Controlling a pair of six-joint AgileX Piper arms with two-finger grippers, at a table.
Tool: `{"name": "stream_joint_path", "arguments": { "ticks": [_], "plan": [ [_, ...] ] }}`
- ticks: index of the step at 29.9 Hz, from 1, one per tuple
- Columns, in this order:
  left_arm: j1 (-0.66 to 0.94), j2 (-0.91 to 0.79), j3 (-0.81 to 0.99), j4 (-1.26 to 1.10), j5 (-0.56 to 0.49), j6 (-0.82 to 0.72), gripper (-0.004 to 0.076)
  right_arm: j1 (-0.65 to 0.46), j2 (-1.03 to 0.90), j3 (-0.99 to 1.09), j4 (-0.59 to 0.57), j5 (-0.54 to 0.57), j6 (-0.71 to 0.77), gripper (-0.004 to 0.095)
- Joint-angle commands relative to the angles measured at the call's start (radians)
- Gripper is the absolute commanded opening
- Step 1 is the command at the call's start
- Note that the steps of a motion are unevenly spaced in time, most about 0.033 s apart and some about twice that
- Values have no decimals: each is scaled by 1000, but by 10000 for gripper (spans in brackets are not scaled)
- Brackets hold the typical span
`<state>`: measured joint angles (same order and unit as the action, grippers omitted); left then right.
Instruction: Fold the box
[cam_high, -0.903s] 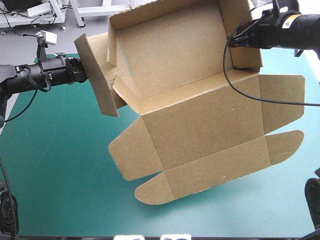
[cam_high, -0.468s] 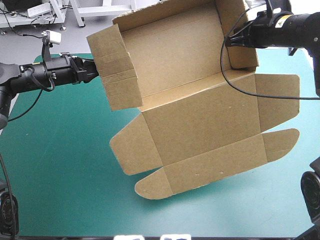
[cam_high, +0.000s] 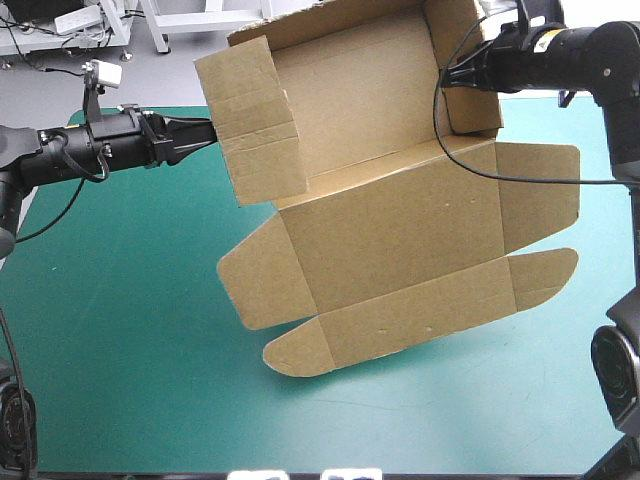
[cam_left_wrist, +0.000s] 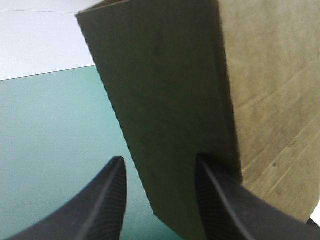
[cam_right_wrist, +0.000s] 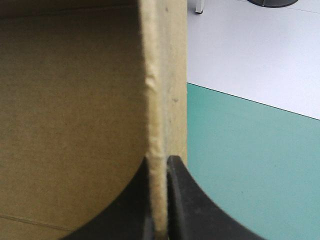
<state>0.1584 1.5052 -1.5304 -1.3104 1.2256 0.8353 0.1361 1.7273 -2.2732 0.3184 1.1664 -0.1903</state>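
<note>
**Box half raised: right wall pinned, left wall not gripped**

Box (cam_high: 390, 225) sits over the far half of the desk (cam_high: 120, 330). Its tray end is lifted off the teal-green cover. The lid panel (cam_high: 400, 300) slopes down toward me, and its rounded flaps look to be at or just above the cover.

Right jaws: all but closed, clamped on the top edge of the right wall (cam_high: 468, 70). In the right wrist view the board's edge is sandwiched tight between the two black fingers (cam_right_wrist: 182, 200). I read this as the anchor. It holds the tray up and steady so the other side can be worked.

Left jaws: standing apart, gripping nothing. In the left wrist view the lower edge of the left wall (cam_left_wrist: 165, 125) reaches down between the fingers. One finger (cam_left_wrist: 220, 200) lies against the board or just beside it; I cannot tell which. From above, the tips meet the wall's outer face.

That left wall (cam_high: 250, 120) stands upright and doubled over. I judge the open jaws are there to prop or press it inward, not to pinch it.

Risk: the wall could spring back out if it is left unsupported.
</note>
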Motion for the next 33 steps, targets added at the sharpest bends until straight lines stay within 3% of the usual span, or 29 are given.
{"name": "stream_joint_path", "arguments": {
  "ticks": [1,23,33],
  "plan": [
    [-6,-36,-31,-104,56,-6,325,-3,-34,-23,38,-90,13,-19],
    [-6,-36,-31,-145,56,-6,325,-3,-1,-23,107,-112,13,-19],
    [-6,-36,-31,-142,-4,-1,324,18,-1,6,163,-91,52,-19]
  ]
}}
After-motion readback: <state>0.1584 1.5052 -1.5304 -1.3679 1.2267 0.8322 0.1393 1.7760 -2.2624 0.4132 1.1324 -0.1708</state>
